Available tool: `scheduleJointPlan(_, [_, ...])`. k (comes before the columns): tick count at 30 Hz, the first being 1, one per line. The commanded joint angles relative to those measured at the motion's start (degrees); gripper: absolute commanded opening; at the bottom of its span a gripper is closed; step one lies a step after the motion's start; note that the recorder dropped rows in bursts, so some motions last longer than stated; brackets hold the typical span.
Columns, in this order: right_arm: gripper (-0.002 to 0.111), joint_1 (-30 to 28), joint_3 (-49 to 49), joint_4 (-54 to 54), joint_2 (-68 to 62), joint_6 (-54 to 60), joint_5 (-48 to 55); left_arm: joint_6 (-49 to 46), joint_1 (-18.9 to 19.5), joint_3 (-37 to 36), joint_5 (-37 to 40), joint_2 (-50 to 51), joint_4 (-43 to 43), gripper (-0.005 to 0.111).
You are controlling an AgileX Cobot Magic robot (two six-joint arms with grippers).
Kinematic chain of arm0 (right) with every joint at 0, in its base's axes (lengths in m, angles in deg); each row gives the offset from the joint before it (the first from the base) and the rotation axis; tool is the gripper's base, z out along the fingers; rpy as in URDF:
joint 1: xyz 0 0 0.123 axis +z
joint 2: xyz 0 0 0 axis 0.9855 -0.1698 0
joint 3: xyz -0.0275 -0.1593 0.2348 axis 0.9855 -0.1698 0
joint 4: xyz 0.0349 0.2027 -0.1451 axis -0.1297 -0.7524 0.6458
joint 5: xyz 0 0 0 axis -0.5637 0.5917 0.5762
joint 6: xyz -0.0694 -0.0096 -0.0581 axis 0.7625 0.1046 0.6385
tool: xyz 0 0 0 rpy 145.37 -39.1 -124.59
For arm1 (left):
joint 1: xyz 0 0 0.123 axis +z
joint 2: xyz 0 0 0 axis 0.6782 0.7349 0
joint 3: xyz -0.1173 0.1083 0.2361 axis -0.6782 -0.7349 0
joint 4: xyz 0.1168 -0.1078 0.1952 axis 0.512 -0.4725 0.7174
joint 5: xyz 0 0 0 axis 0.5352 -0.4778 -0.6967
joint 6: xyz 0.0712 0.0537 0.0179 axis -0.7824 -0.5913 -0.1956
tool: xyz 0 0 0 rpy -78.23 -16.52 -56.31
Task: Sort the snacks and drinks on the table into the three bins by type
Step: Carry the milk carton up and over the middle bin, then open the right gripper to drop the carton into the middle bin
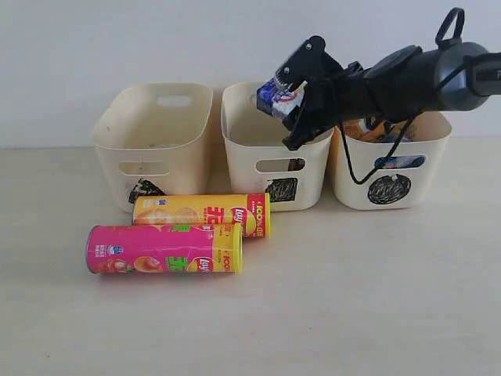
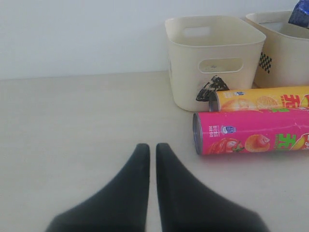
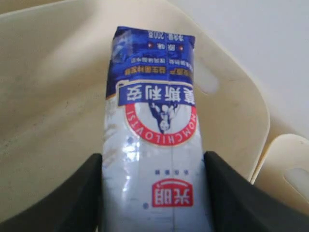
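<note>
Above the open mouth of the middle bin, the one scribbled with a black square, the right pincer is clamped on the blue-and-white carton, one dark finger pressed against each long side. The right wrist view shows the same hold from close in: the carton fills the gap between the fingers, with the cream inside of the bin behind it. The carton has a dark blue end, a white body, a red ring of lettering and a red label; its print reads upside down here, and its near end is cut off by the frame edge.

The left pincer hovers well above the bare worktop, its two fingers drawn together with only a thin slit between them, gripping nothing.

On the worktop, the yellow chip tube and the pink chip tube lie on their sides, touching, just in front of the triangle bin. The circle bin holds crinkly bags, orange and blue, mostly hidden by the right arm and the bin wall. Something dark shows through the middle bin's handle slot, too small to make out
</note>
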Motion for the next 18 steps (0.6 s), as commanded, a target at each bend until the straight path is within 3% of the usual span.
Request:
scheduleJointPlan(1, [0.019,-0.5,0.8,-0.8,0.5,-0.4,-1.0,-0.4,0.1,-0.2,-0.2,-0.2,0.1,0.004])
scheduleJointPlan(4, [0.043,-0.5,0.8,-0.8,0.5,-0.4,-0.6,-0.4,0.1,-0.2,-0.2,-0.2,0.1,0.004])
scheduleJointPlan(7, [0.057,-0.2,0.8,-0.8,0.5,-0.6,-0.6,-0.4,0.1,-0.2,-0.2,-0.2,0.1,0.004])
scheduleJointPlan(18, [0.059,-0.2,0.8,-0.8,0.6,-2.1,-0.9,-0.4,0.1,-0.2,-0.1,-0.2,0.1,0.004])
